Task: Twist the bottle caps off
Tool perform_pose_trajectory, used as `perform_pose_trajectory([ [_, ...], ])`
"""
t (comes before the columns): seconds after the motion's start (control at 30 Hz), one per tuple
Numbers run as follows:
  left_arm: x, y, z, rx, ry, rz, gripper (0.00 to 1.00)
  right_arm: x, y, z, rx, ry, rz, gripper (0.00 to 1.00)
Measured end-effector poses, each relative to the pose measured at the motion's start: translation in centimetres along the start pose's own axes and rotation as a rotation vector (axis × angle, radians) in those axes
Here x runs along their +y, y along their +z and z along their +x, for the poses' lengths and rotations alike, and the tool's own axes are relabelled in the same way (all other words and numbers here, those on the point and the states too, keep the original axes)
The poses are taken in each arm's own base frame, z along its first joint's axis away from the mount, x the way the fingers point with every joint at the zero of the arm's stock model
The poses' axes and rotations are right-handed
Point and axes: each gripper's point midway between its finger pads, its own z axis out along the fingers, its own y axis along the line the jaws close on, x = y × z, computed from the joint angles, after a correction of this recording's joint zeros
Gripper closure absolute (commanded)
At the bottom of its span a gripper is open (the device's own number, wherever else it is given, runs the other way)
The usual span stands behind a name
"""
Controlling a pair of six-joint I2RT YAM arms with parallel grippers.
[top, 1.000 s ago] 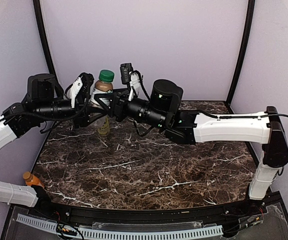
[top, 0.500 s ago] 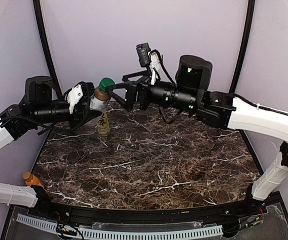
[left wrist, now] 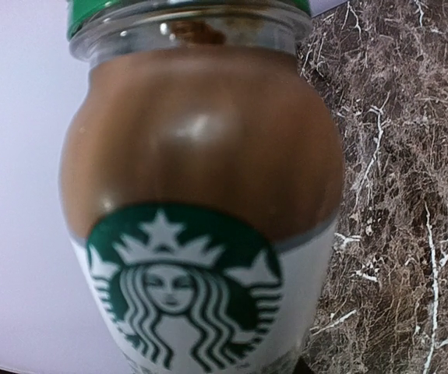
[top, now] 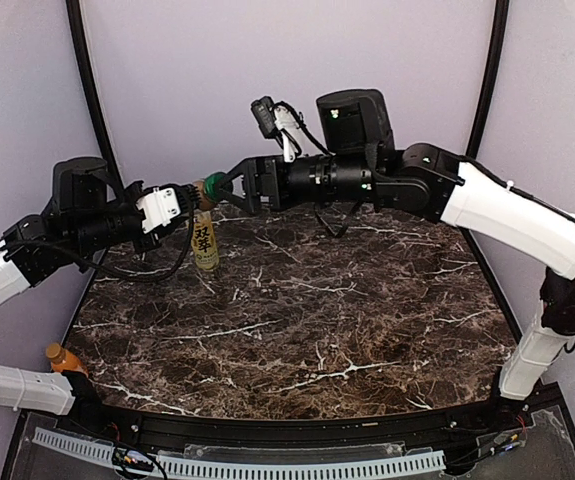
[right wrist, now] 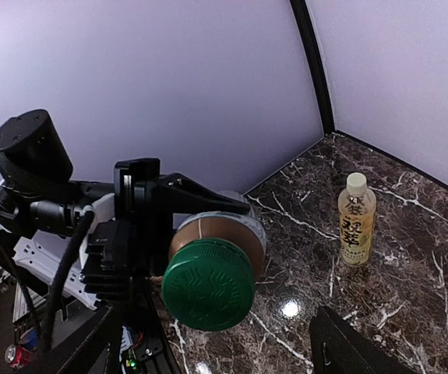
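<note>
Far out on the near side of the left fingers (right wrist: 178,189), the squat orange bottle (top: 59,356) is standing at the counter's (top: 367,330) left edge, tucked against the white arm link.

The left arm is reaching out low and level. The left fingers are clamping hard on the short bottle (left wrist: 200,202), black fingers pressing its rounded shoulder. They are carrying it off the counter, tipped over sideways. The left wrist view is filling up with clear, smooth plastic, brown drink bulging inside, and a white label with a green round logo.

The dark green cap (right wrist: 208,284) is sitting on the neck, round and ribbed on its face, and is pointing straight at the right fingers (top: 239,172). Those are spreading wide apart with one on each side of the cap. I cannot tell whether either is touching it.

Below both sets of fingers, the tall yellow-labelled bottle (right wrist: 356,222) is standing upright on the dark, white-veined marble, with dark characters down its label and its pale cream cap (right wrist: 355,181) on top.

The right arm is arching high from its base at the right and stretching across, its wrist lying level.
</note>
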Motion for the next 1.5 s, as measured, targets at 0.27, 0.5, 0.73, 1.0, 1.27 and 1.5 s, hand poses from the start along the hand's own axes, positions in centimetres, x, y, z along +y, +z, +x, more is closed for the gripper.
perform_pose_trajectory([
  [0.27,-0.3,0.6,0.7,0.048,0.079,-0.027,0.83,-0.9,2.9,2.2,0.087,0.042,0.016,0.37],
  [0.5,-0.3,0.7,0.5,0.046,0.106,-0.038,0.83,-0.8,2.8,1.8,0.075,0.049,0.017,0.5],
  [0.73,-0.3,0.8,0.7,0.051,0.11,-0.044,0.85,-1.0,2.8,1.7,0.071,0.054,0.027,0.83],
  [1.0,-0.8,0.9,0.9,0.057,0.106,-0.026,0.91,-1.2,2.9,2.2,0.086,0.019,0.008,1.0],
  [1.27,-7.8,-0.8,0.5,0.0,-0.056,0.348,0.96,1.2,1.5,7.0,0.228,-0.466,-0.162,1.0],
  [1.5,-13.6,-4.2,-1.0,-0.069,-0.252,0.695,0.98,4.8,-0.2,10.6,0.325,-0.96,-0.311,1.0],
])
